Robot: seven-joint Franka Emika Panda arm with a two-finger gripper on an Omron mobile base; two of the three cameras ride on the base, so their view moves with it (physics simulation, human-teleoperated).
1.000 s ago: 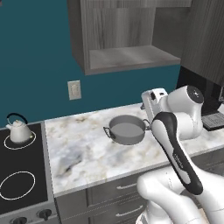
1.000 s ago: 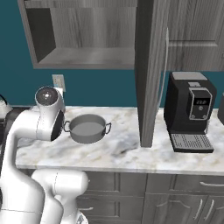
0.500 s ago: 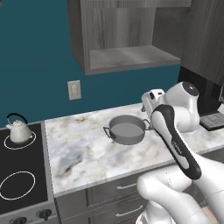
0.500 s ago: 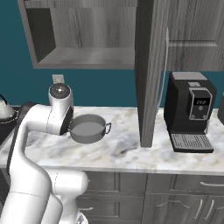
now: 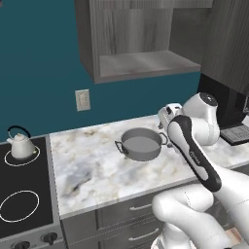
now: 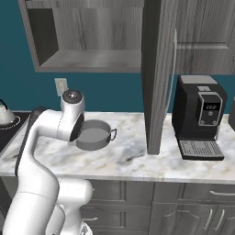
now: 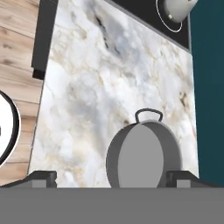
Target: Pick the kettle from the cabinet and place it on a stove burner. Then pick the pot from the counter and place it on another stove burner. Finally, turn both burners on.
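We see the white kettle [image 5: 21,146] upright inside a rear burner ring [image 5: 22,155] of the black cooktop, and the lidless grey pot [image 5: 142,144] upright on the marble counter [image 5: 92,170].

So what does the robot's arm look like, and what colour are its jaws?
The arm is glossy white and rounded, with dark grey joint bands and a round dark cap on one joint. Faint lettering runs along the dark band. The gripper has two small dark grey jaws.
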